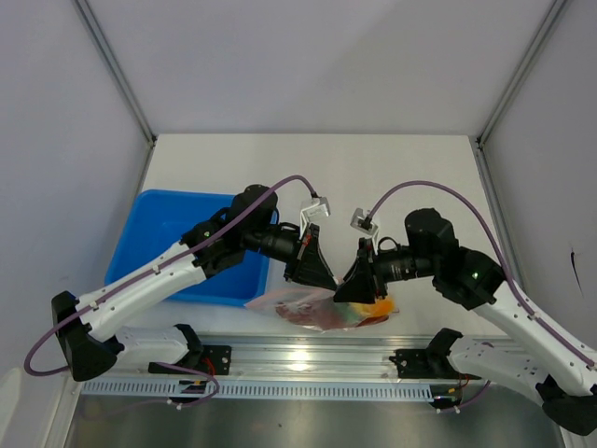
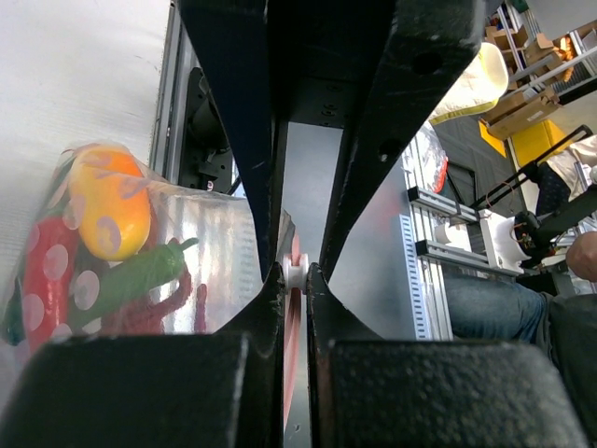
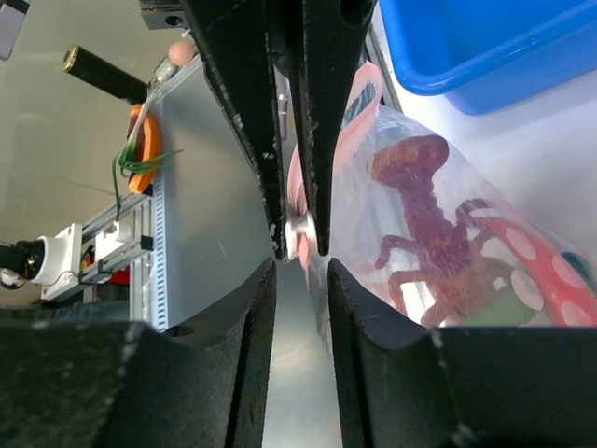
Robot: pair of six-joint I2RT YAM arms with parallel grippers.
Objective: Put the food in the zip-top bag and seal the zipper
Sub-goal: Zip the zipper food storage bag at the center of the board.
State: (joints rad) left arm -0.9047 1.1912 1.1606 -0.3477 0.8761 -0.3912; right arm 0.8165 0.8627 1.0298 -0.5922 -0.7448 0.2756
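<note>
The left arm [image 1: 159, 275] reaches up and rightward from its base; the right arm [image 1: 522, 308] reaches up and leftward, so the two meet in the middle; the wrists lie roughly level and point at each other; the left tool [image 1: 325, 280] and right tool [image 1: 343, 294] tilt downward, tips almost touching; the left has its jaws drawn together, pinching the zipper [image 2: 297, 273], while the right's jaws are still apart, closing at the same spot from the opposite side.
</note>
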